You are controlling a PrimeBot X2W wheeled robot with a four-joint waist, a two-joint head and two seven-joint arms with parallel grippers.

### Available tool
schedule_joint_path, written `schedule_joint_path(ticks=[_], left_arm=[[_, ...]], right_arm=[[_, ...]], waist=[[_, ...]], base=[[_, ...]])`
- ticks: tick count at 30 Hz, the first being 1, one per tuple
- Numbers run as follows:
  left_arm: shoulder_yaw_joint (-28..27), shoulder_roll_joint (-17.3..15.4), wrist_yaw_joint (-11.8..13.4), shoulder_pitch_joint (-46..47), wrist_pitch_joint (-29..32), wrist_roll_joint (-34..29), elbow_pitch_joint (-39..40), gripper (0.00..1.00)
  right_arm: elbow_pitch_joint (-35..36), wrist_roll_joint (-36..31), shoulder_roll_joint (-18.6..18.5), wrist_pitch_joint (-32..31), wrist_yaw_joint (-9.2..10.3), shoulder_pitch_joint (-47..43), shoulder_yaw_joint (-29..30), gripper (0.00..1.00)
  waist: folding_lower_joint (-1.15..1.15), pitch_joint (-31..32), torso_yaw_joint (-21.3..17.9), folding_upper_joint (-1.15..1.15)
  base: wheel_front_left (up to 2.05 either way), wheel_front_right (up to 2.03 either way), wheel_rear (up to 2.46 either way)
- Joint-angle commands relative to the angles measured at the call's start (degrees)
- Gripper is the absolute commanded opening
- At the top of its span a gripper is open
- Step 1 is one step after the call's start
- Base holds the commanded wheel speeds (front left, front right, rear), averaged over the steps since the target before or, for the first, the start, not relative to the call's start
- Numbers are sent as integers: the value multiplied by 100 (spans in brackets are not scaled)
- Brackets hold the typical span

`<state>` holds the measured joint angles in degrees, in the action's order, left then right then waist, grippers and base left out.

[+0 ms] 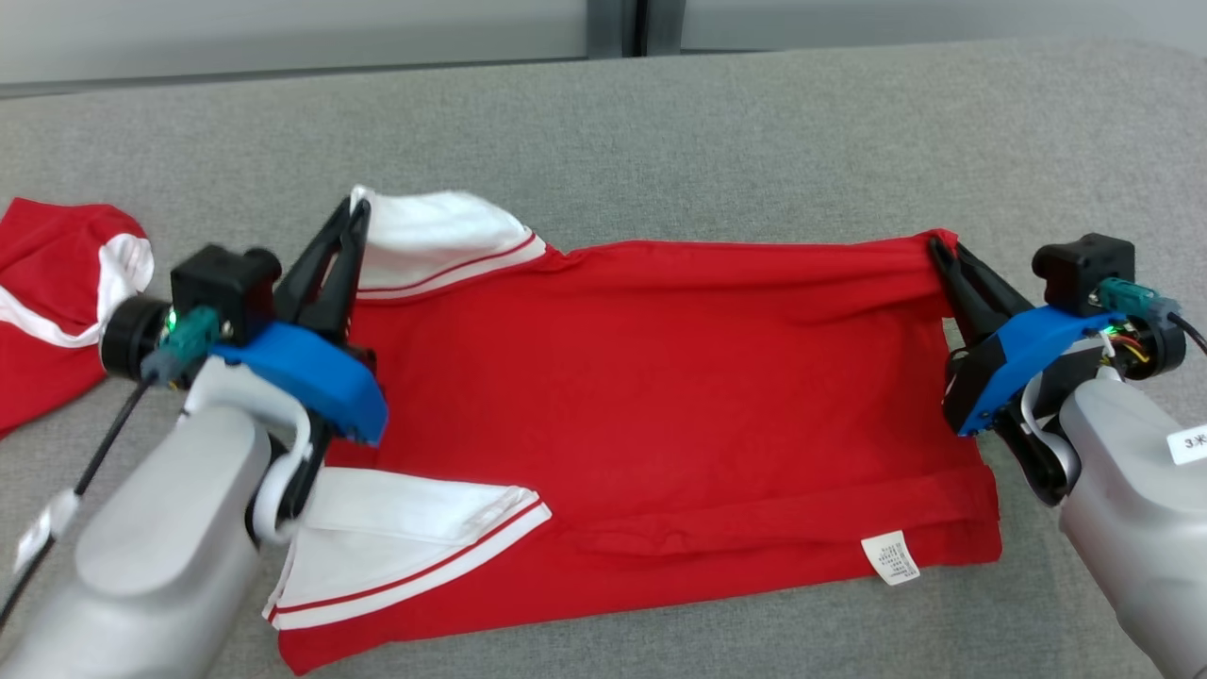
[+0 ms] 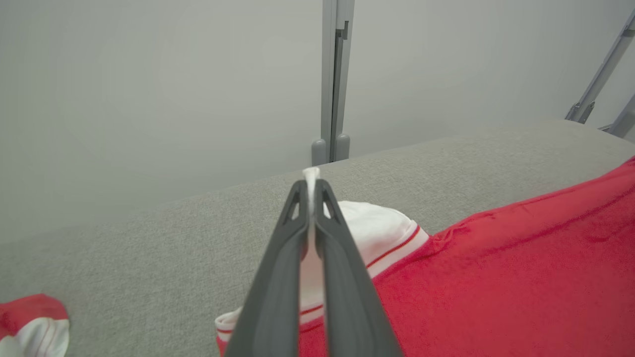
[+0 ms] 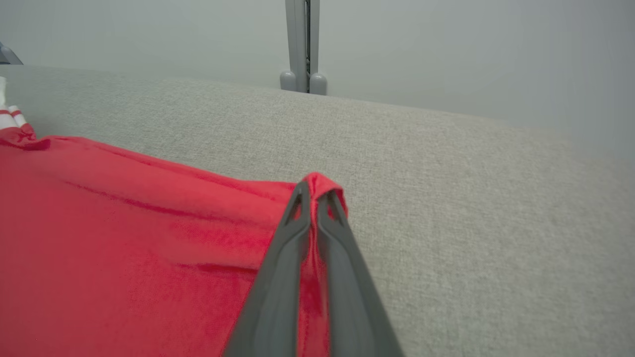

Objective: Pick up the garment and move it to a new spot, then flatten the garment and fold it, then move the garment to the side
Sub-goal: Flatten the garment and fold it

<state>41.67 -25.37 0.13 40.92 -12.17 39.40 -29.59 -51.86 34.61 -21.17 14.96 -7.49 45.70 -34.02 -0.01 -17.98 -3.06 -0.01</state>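
Shirt check, near side first: the red T-shirt [image 1: 660, 377] lies spread over the middle of the grey fabric surface [image 1: 707, 123], sleeve end twd the left edge, hem twd the right edge. At the near right corner of the hem I see a white care label [image 1: 890, 556]. The near sleeve [image 1: 405, 538], white w/ red stripes, lies flat at the near left.

Further back, the L gripper [image 1: 358, 209] has its fingers pressed together on the far sleeve [image 1: 434, 236]. In the L wrist view a bit of white cloth pokes past the tips [image 2: 311, 181]. The R gripper [image 1: 938, 247] is clamped tight on the far right hem corner, w/ red cloth bunched over its tips [image 3: 313, 191].

A second red-and-white garment [image 1: 57, 292] sits at the left edge, apart from the shirt. Beyond the far edge stands a grey post [image 1: 634, 26].
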Motion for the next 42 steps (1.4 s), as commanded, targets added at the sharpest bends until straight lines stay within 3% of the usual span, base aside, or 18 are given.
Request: schedule_joint_path(ticks=[1, 9, 13, 19, 24, 35, 36, 37, 38, 42], left_arm=[[-40, -70, 126, -178, -12, 39, 243, 0], [-159, -602, 998, -1410, 187, 157, 2143, 0], [-251, -682, 1468, -2074, 143, 295, 2861, 0], [-306, -641, 1798, -2771, 23, 469, 3202, 0], [-371, -607, 1925, -3253, -112, 629, 3278, 0], [-508, -431, 1879, -3712, -249, 720, 3155, 0], [-520, -405, 1871, -3726, -262, 705, 3147, 20], [-528, -374, 1858, -3743, -266, 693, 3133, 100], [-535, -370, 1848, -3762, -272, 659, 3109, 100], [-823, -236, 1851, -3779, -307, 380, 3107, 100]], right_arm=[[62, -60, -44, 28, -1, -125, 92, 0], [397, -559, 8, 28, -1, -618, 726, 0], [612, -822, 93, 28, -1, -957, 1135, 0], [922, -1020, 226, 27, -1, -1451, 1575, 0], [1251, -1117, 320, 27, -1, -1923, 1979, 0], [1698, -1205, 538, 28, -1, -2841, 2494, 0], [1708, -1205, 542, 28, -1, -2875, 2509, 33], [1723, -1204, 545, 29, -1, -2905, 2547, 81], [1741, -1218, 542, 29, -1, -2940, 2572, 100], [1875, -1251, 528, 29, -1, -3024, 2700, 100]], waist=[[1, 35, 8, 1], [1, 130, 103, 1], [1, 182, 147, 1], [1, 289, 186, 1], [1, 370, 234, 1], [1, 482, 270, 1], [1, 495, 268, 1], [1, 513, 266, 1], [1, 529, 258, 1], [1, 604, 234, 1]], base=[[0, 0, 0], [0, 0, 0], [0, 0, 0], [0, 0, 0], [0, 0, 0], [0, 0, 0], [0, 0, 0], [0, 0, 0], [0, 0, 0], [0, 0, 0]])
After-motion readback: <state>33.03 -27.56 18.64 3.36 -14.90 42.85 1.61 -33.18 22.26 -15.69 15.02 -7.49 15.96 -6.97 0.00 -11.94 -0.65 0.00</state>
